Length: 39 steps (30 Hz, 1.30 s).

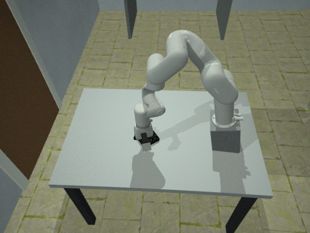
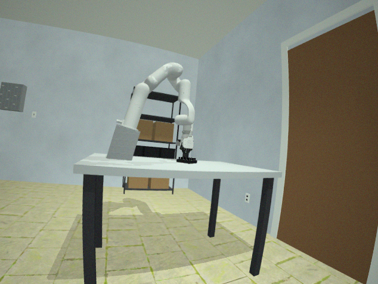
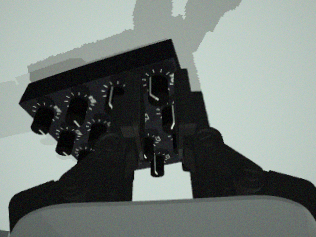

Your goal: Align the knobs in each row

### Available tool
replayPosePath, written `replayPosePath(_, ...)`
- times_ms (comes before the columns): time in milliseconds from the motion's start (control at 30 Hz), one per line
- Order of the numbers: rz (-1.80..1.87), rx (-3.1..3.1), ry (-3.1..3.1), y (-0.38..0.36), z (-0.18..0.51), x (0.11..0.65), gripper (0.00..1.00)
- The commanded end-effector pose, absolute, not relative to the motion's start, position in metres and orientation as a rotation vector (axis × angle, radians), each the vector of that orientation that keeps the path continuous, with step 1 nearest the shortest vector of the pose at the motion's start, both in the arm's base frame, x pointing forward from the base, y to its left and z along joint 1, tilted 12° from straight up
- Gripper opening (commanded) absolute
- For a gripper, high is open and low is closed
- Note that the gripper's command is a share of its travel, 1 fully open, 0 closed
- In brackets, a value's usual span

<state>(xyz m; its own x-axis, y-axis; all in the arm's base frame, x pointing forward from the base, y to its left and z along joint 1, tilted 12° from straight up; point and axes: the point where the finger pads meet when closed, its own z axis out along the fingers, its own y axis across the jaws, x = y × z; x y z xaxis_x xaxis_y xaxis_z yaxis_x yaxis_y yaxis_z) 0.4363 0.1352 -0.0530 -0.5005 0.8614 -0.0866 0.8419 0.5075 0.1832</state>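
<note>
The knob box (image 3: 86,80) stands on the worktop (image 1: 99,150) directly beneath the fingers. They are set narrow, one on either side of a knob (image 3: 157,162) at the box's near edge. A gap shows on both sides of it, so they appear to grip nothing yet. To do this step well, centre the knob between the fingers and come straight down without brushing the knobs just beyond them. Close evenly, then twist about the knob's own axis. Keep any downward push light so the box does not slide or tip.
</note>
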Motion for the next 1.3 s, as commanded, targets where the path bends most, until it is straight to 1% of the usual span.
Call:
replayPosePath(0,0.178,1.470,2.578,0.1356,-0.0519,0.4375,0.19)
replayPosePath(67,0.178,1.470,2.578,0.1356,-0.0519,0.4375,0.19)
replayPosePath(100,0.178,1.470,2.578,0.1356,-0.0519,0.4375,0.08)
replayPosePath(1267,0.178,1.474,2.575,0.1356,-0.0519,0.4375,0.08)
